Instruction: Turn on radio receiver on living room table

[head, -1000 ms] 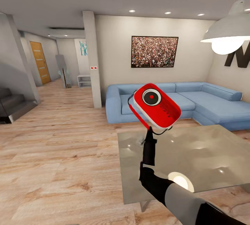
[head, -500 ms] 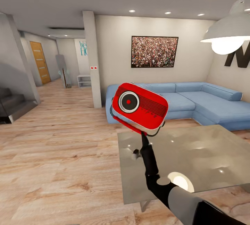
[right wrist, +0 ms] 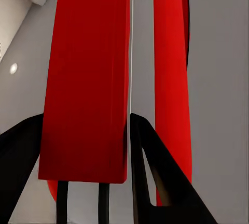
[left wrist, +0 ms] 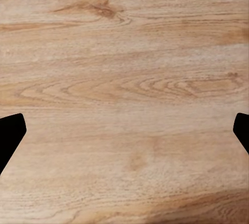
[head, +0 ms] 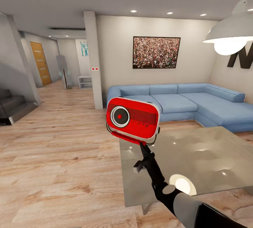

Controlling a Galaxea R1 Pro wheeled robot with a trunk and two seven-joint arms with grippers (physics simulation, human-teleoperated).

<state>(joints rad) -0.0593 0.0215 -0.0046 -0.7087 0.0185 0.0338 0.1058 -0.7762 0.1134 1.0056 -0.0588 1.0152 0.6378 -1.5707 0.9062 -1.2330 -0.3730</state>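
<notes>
Holding the radio receiver (head: 132, 119) up off the table (head: 196, 164), your right gripper (head: 141, 145) has it raised over the table's far left corner, face turned toward the head camera, so the round dial and the speaker slots read clearly. The pick-up looks done; what is left, by my judgement, is the actual switching on, and nothing in these pictures tells whether the set is on or off, so treat that step as open. You will likely need the other arm for it, or a place to set the radio down so the dial can be pressed.

The right wrist view gives what the head view hides: the red handle (right wrist: 85, 79) sits between the dark fingers (right wrist: 155, 177), which press on it from either side, so the jaws are clamped on the radio's handle. The head view shows that grip only as a thin dark tip under the red bar.

The left gripper (left wrist: 124, 133) points at bare wood floor (left wrist: 124, 53), its two fingertips far apart at the frame edges, jaws wide and holding nothing. The blue sofa (head: 182, 103) lies beyond the table along the far wall.
</notes>
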